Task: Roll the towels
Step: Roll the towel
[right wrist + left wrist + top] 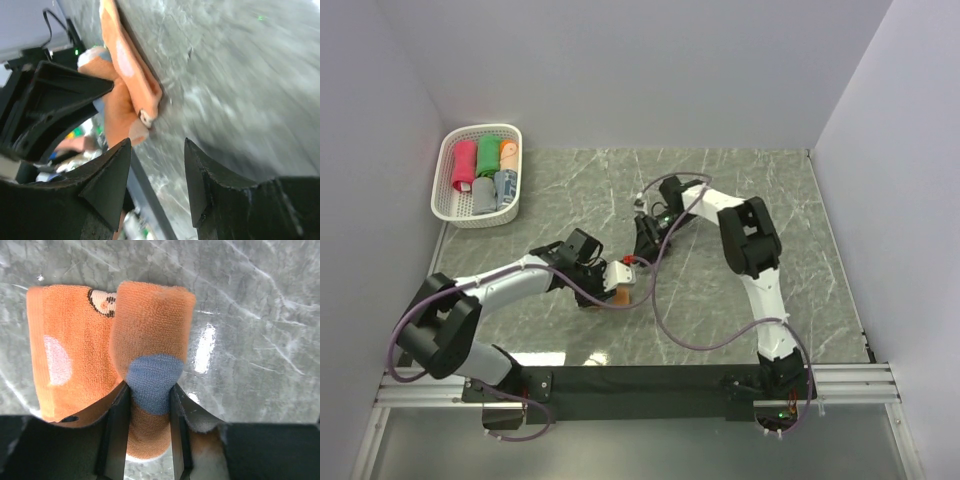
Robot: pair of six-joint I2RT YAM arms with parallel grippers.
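We note the left gripper [149, 392] clamped on the rolled end of the orange towel [152, 320], likely so it cannot unwind. The right gripper [157, 147], at its 1 o'clock, stands part-open and empty.

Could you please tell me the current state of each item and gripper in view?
Orange terry towel with a blue patch: partly rolled, remainder lying flat.
Left gripper: shut on the towel's rolled part.
Right gripper: open, empty.
White perforated plastic basket: holds rolled towels.
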